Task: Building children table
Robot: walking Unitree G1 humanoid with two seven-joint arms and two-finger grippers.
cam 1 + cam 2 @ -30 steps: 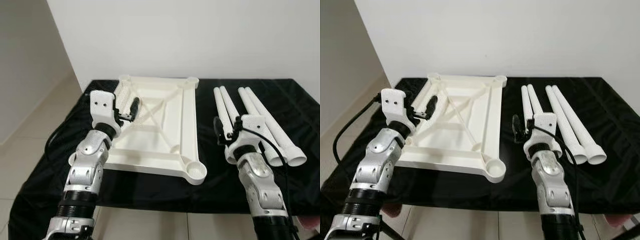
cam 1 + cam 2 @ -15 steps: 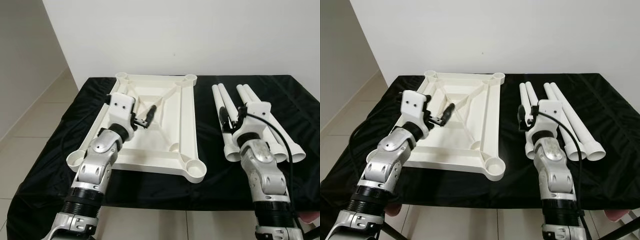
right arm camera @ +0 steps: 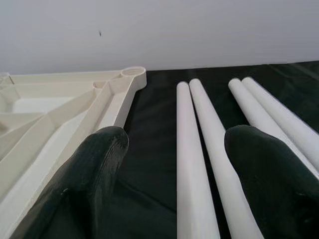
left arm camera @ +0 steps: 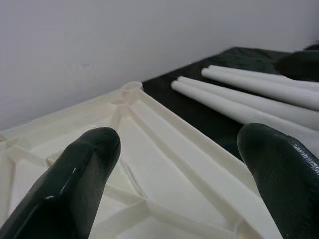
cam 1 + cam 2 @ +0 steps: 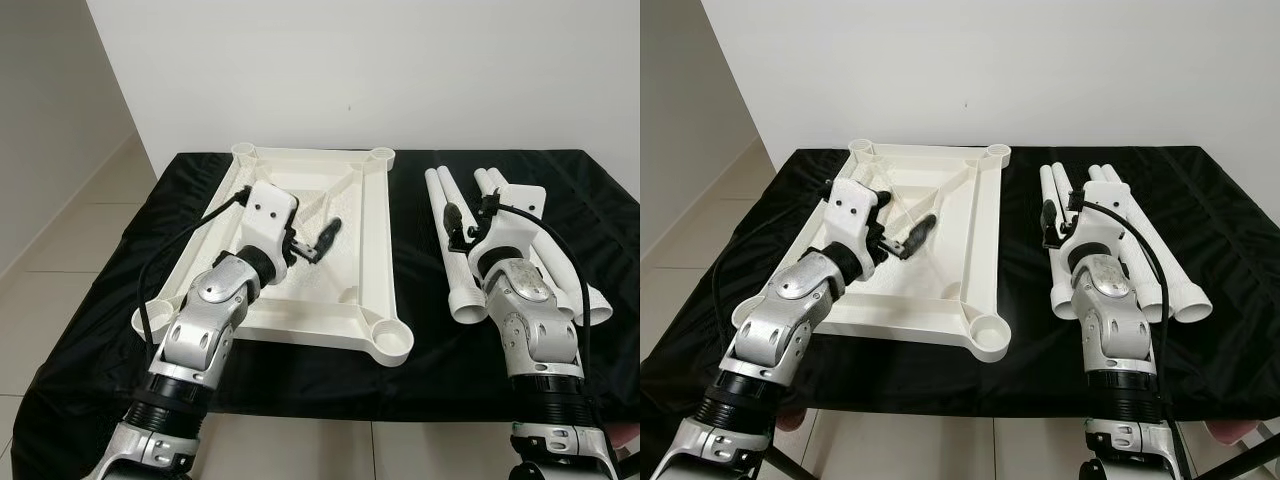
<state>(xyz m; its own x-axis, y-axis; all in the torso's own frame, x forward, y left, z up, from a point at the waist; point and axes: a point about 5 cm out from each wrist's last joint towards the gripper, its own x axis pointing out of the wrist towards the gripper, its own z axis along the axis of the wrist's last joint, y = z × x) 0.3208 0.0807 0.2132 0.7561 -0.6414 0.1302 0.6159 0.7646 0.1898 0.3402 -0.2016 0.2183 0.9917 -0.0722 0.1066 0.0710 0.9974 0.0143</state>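
Observation:
A white plastic tabletop [image 5: 378, 235] lies upside down on the black-covered table, its ribs and round corner sockets [image 5: 392, 344] facing up. Several white tube legs [image 5: 441, 200] lie side by side to its right. My left gripper [image 5: 322, 243] hovers over the middle of the tabletop, open with nothing between its fingers; the left wrist view looks between the fingers [image 4: 84, 169] at the ribs [image 4: 149, 209]. My right gripper [image 5: 458, 224] is open just above the two legs nearest the tabletop [image 3: 192, 149], not touching them.
The black cloth [image 5: 300, 372] drapes over the table's front edge. A white wall [image 5: 400, 70] rises right behind the table. Tiled floor [image 5: 60, 260] lies to the left. A strip of bare cloth [image 5: 415, 250] separates tabletop and legs.
My left gripper has moved right, from the tabletop's left rim to over its middle. My right gripper has moved further along the legs. The camera has shifted slightly.

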